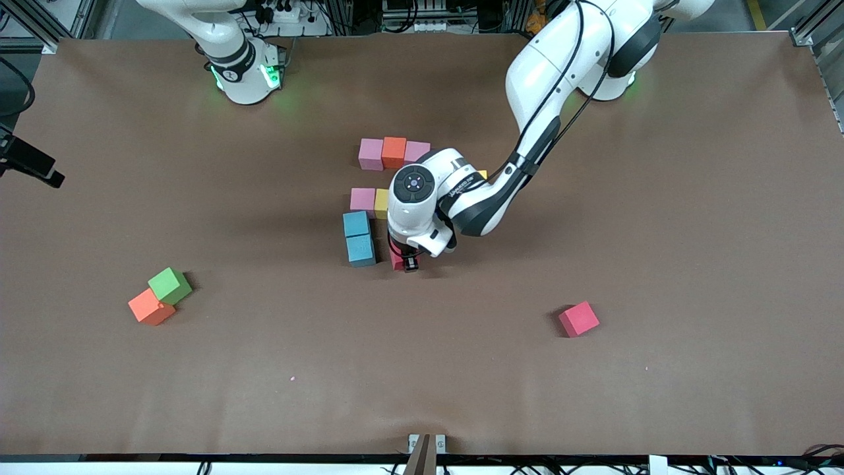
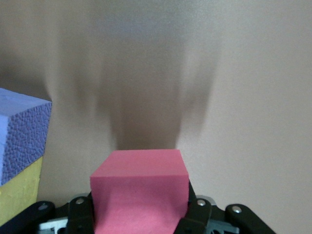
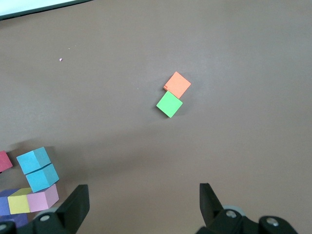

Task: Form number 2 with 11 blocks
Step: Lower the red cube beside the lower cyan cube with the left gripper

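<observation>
**A:** How far along is the number 2 point(image 1: 382, 198)?

**B:** Well on, I'd judge. The top row, farthest from the front camera, shows a pink cube point(image 1: 371, 154), a red-orange cube point(image 1: 394, 152) and another pink cube point(image 1: 417, 151) edge to edge. Nearer the camera sit a third pink cube point(image 1: 362, 199) and a yellow cube point(image 1: 381, 203), and nearer again two light blue cubes point(image 1: 359, 238) run down the side toward the right arm's end of the table.

**A:** And the bottom row?

**B:** That is the step in hand. The left gripper point(image 1: 409, 262) is down at the table just beside the nearer blue cube, its fingers point(image 2: 82, 210) clamped on a red cube point(image 2: 140, 187). In the left wrist view a purple cube point(image 2: 22, 139) rests against the yellow one (the arm hides that part from the front camera, so I cannot count every cube there).

**A:** What is left?

**B:** Probably the last cube of the bottom row. A second red cube point(image 1: 579, 318) lies loose, nearer the camera and toward the left arm's end. An orange cube point(image 1: 151, 307) touches a green cube point(image 1: 170, 285) well apart toward the right arm's end.

**A:** The right gripper point(image 3: 144, 204)?

**B:** It waits high over the table, jaws wide apart and holding nothing.
</observation>
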`<state>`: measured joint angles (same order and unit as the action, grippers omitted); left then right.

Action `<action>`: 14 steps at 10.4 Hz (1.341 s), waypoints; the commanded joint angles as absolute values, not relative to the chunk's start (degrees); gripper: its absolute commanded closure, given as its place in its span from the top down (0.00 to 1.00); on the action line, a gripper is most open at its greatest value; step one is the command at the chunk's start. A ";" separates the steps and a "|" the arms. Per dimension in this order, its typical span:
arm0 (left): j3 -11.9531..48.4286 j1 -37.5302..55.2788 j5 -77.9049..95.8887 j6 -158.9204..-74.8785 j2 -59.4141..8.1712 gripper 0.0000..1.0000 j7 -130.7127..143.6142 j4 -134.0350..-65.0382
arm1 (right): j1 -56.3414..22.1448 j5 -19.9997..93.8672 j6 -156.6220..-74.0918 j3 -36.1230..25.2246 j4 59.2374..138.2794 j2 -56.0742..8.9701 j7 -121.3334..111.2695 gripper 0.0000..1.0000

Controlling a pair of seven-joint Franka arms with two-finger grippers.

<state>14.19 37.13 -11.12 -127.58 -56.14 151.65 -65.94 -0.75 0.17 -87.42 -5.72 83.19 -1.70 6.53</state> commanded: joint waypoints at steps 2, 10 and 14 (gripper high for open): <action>11.87 38.32 -9.93 -127.62 -56.60 0.31 152.05 -64.60 | -0.88 -0.44 -86.40 -5.45 82.18 -1.67 8.17 1.00; 10.56 40.69 -9.93 -131.21 -58.00 0.31 152.05 -64.42 | -0.97 -0.88 -86.57 -5.62 80.60 -1.85 8.44 1.00; 8.09 43.33 -9.93 -135.52 -59.33 0.32 151.88 -64.34 | -1.14 -0.26 -87.28 -5.62 80.60 -2.37 8.53 1.00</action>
